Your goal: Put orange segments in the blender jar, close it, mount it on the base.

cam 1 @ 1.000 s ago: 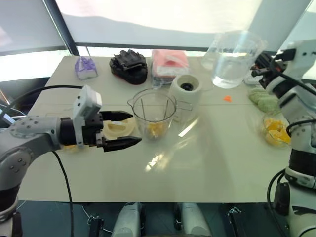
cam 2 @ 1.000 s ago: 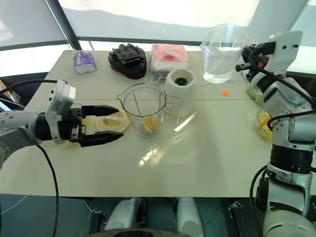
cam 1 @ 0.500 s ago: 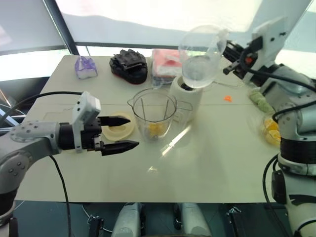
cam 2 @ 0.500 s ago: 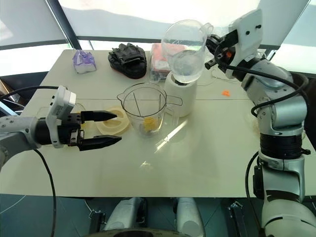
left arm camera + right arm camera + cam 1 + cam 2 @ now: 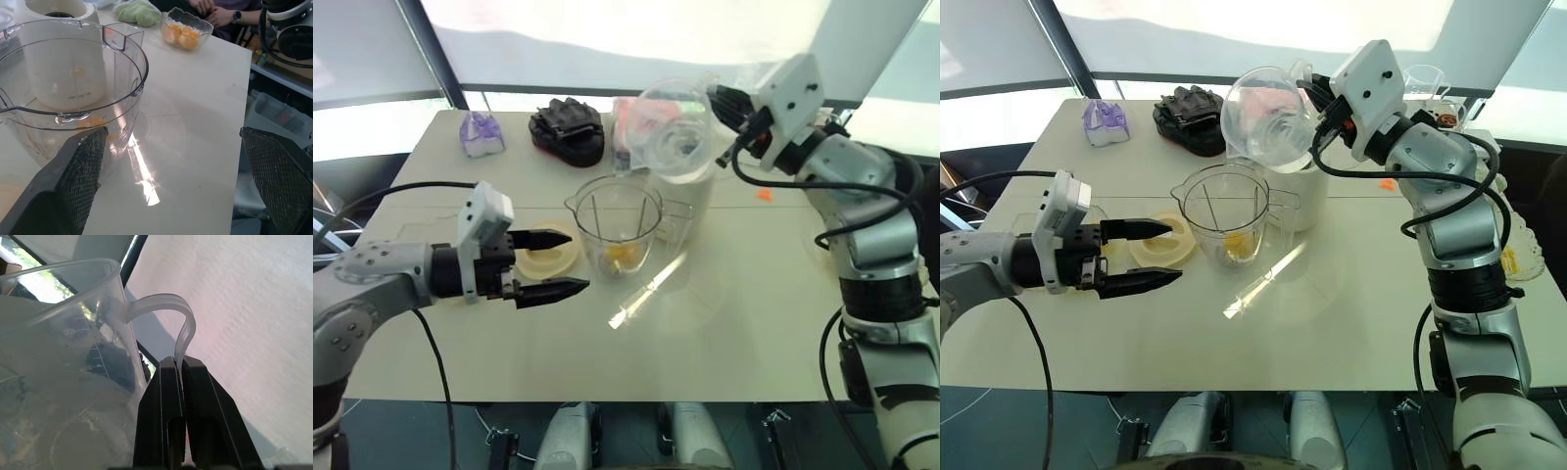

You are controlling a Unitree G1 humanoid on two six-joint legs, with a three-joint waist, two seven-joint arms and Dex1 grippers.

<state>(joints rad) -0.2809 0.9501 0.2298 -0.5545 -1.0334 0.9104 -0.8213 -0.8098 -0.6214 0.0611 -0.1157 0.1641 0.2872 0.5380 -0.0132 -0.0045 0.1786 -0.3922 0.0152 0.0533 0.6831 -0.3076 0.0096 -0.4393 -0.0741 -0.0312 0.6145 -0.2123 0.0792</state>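
Right now the right gripper [image 5: 177, 363] is pinched tight on the thin handle of a clear jug [image 5: 1268, 125], which it carries tilted in the air above the white base and behind the blender jar [image 5: 1227, 221]. That grip is the main worry: the handle is a narrow loop held between two fingertips, so the jug could swing or twist out and drop onto the jar, knocking it over. Water seems to sit in the jug, though I cannot be sure; tipped this far, it might slop onto the base and into its socket.

On the left, the left gripper [image 5: 551, 264] hangs with its fingers spread wide and nothing between them, just left of the jar and over the pale yellow lid [image 5: 546, 257]. Moving in carelessly, it could shove the jar or push the lid away.

A few orange segments [image 5: 1237, 245] lie at the bottom of the jar, which stands uncapped near the middle of the table [image 5: 1351, 323]. More sit in a glass bowl [image 5: 187, 33] at the far right. A spill would send them across the table.
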